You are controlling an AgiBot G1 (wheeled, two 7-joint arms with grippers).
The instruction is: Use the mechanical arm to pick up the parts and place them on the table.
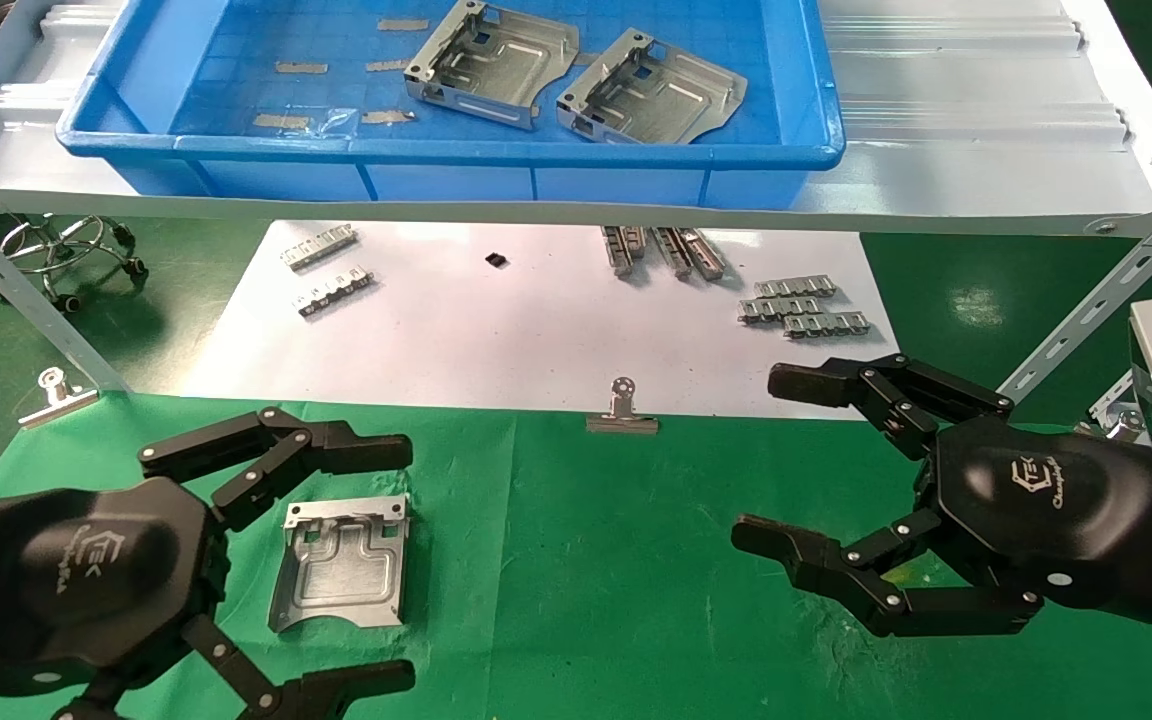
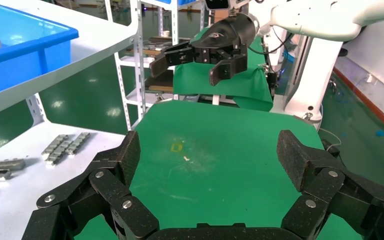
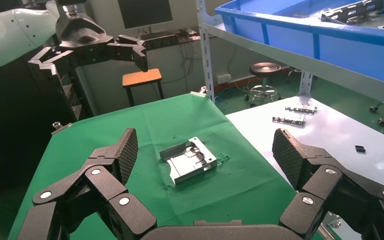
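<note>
One silver part [image 1: 341, 565] lies flat on the green table [image 1: 586, 560], also seen in the right wrist view as the part [image 3: 187, 160]. Two more parts [image 1: 491, 60] [image 1: 651, 88] rest in the blue bin. My left gripper [image 1: 398, 566] is open, its fingers spread high above the cloth. The left wrist view shows only bare cloth [image 2: 220, 130] between its open gripper [image 2: 211, 155]. My right gripper [image 1: 764, 458] hangs open and empty over the cloth's right side, and its wrist view shows the gripper [image 3: 206, 149] spread wide.
The blue bin [image 1: 456, 150] stands on a white ribbed shelf [image 1: 936, 100] across the back. Below it lies a white paper sheet [image 1: 496, 330] with toothed strips [image 1: 801, 305]. Binder clips [image 1: 622, 410] [image 1: 56, 395] sit at the cloth's edge. Slanted shelf struts [image 1: 26, 300] [image 1: 1096, 310] flank both sides.
</note>
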